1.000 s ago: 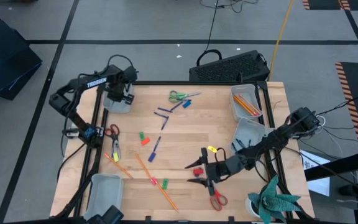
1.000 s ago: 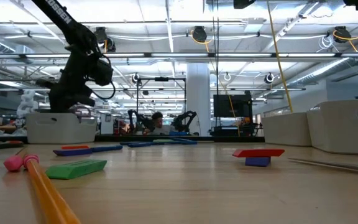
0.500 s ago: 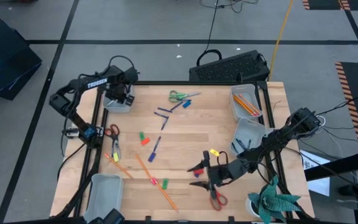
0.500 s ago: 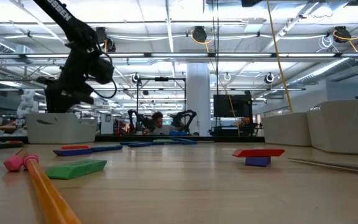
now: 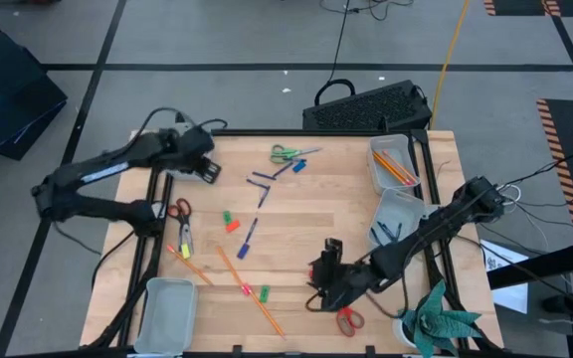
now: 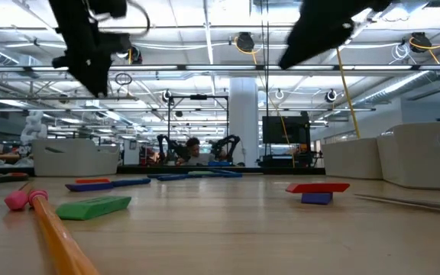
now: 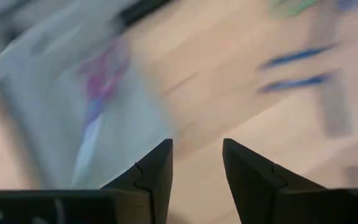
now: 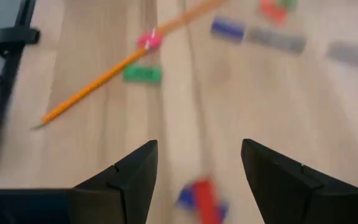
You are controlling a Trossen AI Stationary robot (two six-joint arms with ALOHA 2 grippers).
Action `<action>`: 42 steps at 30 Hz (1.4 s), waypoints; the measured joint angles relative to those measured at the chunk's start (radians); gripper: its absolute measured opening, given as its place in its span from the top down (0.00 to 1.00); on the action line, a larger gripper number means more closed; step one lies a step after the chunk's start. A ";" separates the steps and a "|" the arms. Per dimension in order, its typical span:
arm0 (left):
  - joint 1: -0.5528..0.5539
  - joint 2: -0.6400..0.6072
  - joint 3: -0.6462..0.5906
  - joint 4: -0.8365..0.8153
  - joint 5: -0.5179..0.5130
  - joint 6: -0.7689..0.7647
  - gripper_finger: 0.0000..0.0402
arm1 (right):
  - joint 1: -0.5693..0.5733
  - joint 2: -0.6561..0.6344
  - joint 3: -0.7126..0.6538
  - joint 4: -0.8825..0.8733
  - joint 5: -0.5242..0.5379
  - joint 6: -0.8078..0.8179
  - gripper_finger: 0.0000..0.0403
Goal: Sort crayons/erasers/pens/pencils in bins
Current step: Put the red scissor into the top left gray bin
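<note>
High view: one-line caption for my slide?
Mid-sort: right end effector open over a red-and-blue piece; left end effector open; orange pencils already binned.

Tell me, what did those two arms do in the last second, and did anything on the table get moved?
The left gripper, open and empty, rose and turned above the bin at the table's far left corner. The right gripper, also open and empty, came down lower, over the small red and blue piece. The left gripper let go of the purple scissors in the far left bin; the pencils, pens and other scissors lie as before.
</note>
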 joint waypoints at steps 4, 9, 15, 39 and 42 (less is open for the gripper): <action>-0.159 -0.113 -0.124 0.251 0.001 0.005 0.64 | 0.003 0.088 0.145 -0.236 -0.169 0.292 0.44; -0.295 -0.184 -0.268 0.475 0.027 0.014 0.64 | 0.026 0.216 0.242 -0.353 -0.421 0.581 0.47; -0.377 -0.192 -0.364 0.575 0.034 0.025 0.64 | 0.081 0.297 0.264 -0.363 -0.657 0.876 0.55; -0.453 -0.191 -0.435 0.720 0.034 0.036 0.64 | 0.118 0.291 0.088 -0.368 -0.680 1.014 0.66; -0.461 -0.191 -0.435 0.722 0.034 0.036 0.64 | 0.118 0.291 0.059 -0.352 -0.679 1.040 0.68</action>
